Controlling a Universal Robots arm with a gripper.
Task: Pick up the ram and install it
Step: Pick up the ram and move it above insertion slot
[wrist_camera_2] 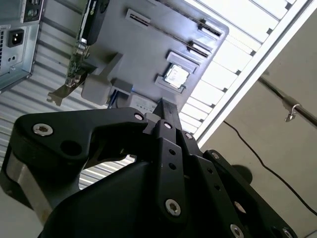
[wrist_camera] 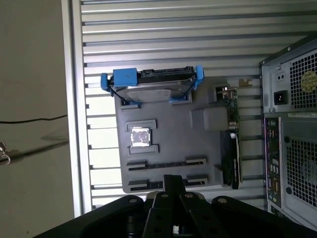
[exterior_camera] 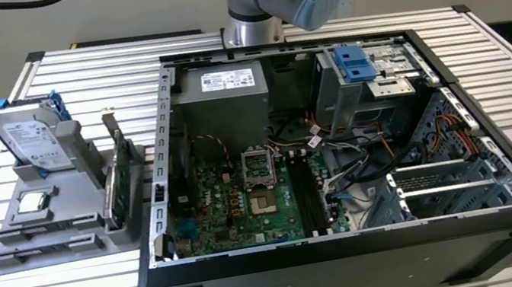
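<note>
First wrist view, looking down past my gripper: I am hovering above the gray holder on the slatted table. My jaws are looking pressed together, nothing showing between them. The ram is sitting in one of the holder's slot rows, below and just ahead of my tips, between them and the processor chip. Its long axis is running parallel to the broad edge of the hard drive. One end is pointing toward the green card and the computer case, the other toward the table's outer rail. Judging by my linkages, my jaws are parting along that same axis rather than across the stick's thin side. My tips are covering part of the row nearest me, so I cannot tell what it is holding. Exterior view: I am hanging at the exterior view's left over the holder, well apart from the black memory slots inside the case.
</note>
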